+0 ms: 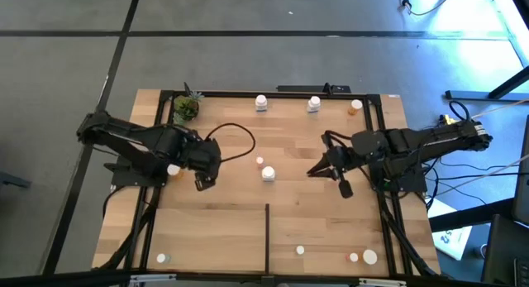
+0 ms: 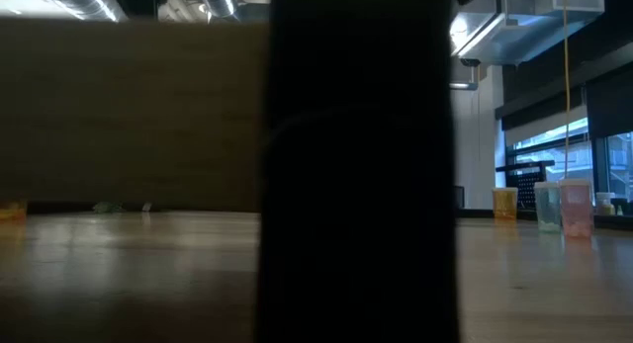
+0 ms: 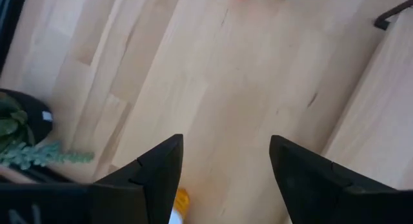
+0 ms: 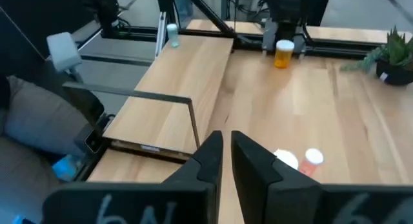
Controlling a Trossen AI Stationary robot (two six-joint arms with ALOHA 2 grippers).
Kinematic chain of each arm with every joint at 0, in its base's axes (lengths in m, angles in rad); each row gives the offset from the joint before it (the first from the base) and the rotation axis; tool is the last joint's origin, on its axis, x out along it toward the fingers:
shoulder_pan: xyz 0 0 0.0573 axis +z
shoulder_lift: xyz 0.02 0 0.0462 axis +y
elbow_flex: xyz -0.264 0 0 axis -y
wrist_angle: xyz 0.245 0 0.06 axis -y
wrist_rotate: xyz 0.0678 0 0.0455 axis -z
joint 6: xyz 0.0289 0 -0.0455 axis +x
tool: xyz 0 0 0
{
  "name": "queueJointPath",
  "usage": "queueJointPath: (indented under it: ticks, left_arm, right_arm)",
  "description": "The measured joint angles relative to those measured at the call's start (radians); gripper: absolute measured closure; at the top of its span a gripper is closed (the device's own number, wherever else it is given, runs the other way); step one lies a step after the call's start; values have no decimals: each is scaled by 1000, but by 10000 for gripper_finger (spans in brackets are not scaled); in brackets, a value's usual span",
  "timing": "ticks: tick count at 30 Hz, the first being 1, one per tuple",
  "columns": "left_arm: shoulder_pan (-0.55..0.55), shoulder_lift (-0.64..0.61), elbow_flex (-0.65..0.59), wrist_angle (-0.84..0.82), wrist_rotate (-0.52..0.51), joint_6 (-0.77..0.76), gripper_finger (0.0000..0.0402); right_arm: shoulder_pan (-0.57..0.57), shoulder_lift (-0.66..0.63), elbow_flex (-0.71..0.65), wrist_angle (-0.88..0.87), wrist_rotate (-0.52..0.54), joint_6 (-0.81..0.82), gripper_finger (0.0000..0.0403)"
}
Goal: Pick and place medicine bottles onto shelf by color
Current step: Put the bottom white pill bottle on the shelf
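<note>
While both dark arms hover over the light-wood planked shelf [image 1: 248, 212], the nearest targets are two small white-capped medicine bottles [image 1: 268, 174] standing upright mid-board, between the claws. The left gripper [image 1: 204, 176] stands released, holding nothing, with the pair off to its inner side; the right gripper [image 1: 337, 178] is clenched on nothing, with the pair just to the right of its fingertips in its wrist view. Judging by the gaps, the two arms look about equally near; the left is ready-spread.
</note>
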Motion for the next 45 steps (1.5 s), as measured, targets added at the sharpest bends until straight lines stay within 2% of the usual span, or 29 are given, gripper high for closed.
queueJointPath:
  ticks: [5, 13, 19, 27, 36, 45]
  left_arm:
    - [51, -48, -117, 157, 11, 87, 177]
    - [123, -72, -260, 488, 26, 354, 177]
    - [174, -72, -375, 755, 183, 505, 177]
    - [218, -55, -449, 961, 187, 649, 177]
    - [217, 29, -453, 1182, 187, 708, 177]
    - [222, 112, -454, 1210, 186, 685, 177]
  right_arm:
    - [-38, 0, 44, -78, 3, -3, 367]
    - [-105, 34, 134, -198, 41, 22, 367]
    - [-120, 118, 191, -262, 37, 56, 367]
    - [-119, 223, 287, -340, 36, 84, 367]
    - [-119, 242, 281, -359, 36, 83, 367]
    - [-118, 246, 281, -356, 35, 83, 367]
